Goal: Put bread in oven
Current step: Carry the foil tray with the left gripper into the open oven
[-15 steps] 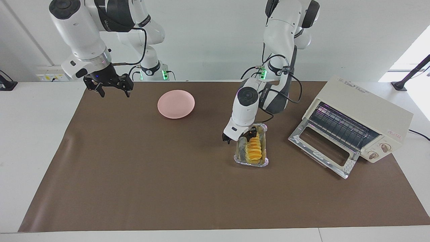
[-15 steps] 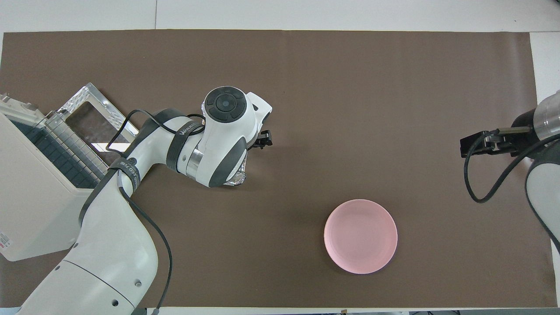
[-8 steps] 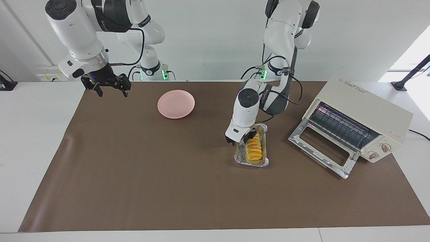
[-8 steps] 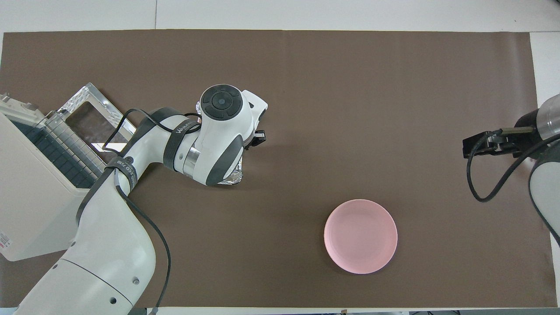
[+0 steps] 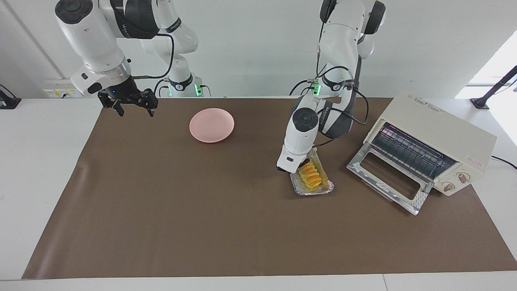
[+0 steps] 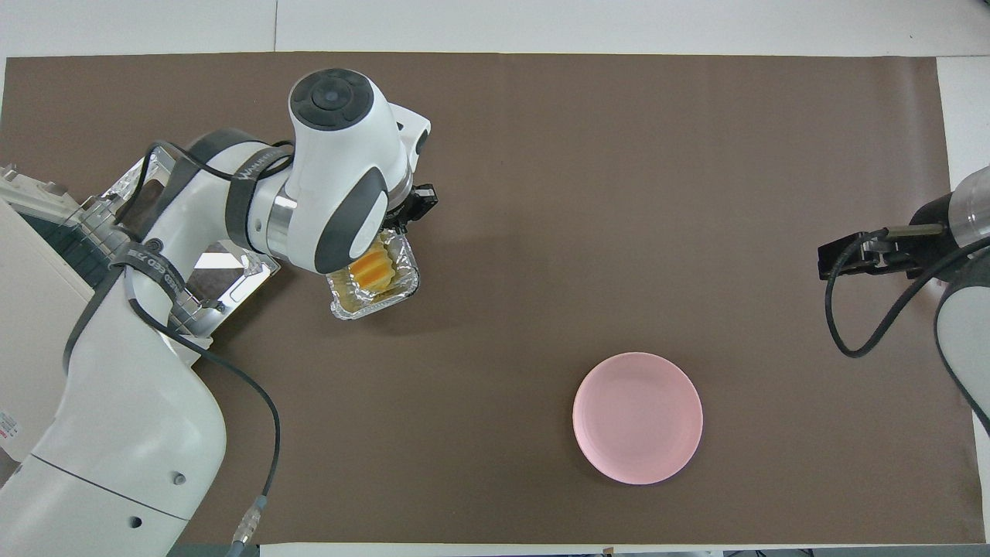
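While oven (image 5: 428,145) gapes, bread (image 5: 311,174) fills tray (image 5: 323,189).

Facing view: taken high across the table (image 5: 258,242), toward the robots. Overhead: looks steeply down. The mat (image 6: 619,193) is shared.

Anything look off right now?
The foil tray looks tilted and skewed, bread riding in it: the left hand is shut on the tray, not the bread. The right hand waits open over one side of the brown mat.

White wall (image 5: 250,48), brown-covered table (image 5: 202,226), perhaps a bright window (image 5: 499,68).
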Available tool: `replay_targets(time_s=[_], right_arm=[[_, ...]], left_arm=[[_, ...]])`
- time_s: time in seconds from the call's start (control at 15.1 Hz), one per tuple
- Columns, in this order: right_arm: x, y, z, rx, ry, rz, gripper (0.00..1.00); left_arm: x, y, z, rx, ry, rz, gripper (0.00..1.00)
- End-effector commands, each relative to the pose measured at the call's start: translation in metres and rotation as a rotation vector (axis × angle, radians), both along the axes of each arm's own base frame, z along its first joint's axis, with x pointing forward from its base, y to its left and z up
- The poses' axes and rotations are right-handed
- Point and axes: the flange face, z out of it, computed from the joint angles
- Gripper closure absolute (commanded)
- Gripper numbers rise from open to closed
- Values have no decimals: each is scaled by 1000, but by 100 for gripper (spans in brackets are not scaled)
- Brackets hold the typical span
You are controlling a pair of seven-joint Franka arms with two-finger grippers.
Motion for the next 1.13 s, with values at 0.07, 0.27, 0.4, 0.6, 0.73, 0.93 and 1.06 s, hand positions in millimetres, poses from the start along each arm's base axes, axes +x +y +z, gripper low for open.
replay_targets(time_s=[0.07,0.27,0.4,0.6,0.73,0.93,1.06], right_arm=[[-1,-4,3,-13,6,13,0],[-1,-4,3,-13,6,13,0],[-1,-4,3,-13,6,13,0],[-1,-4,3,-13,6,13,0],[-1,-4,3,-13,6,13,0],[-1,-4,3,-13,6,13,0],[-1,-4,3,-13,6,13,0]], left_arm=[[40,72,20,77,-35,136,100],[57,139,36,124,-56,246,100],[62,184,38,166,-41,314,100],[67,227,39,191,-34,378,100],[65,272,35,197,18,436,100],[51,304,27,200,124,413,100],[38,321,17,193,170,406,100]])
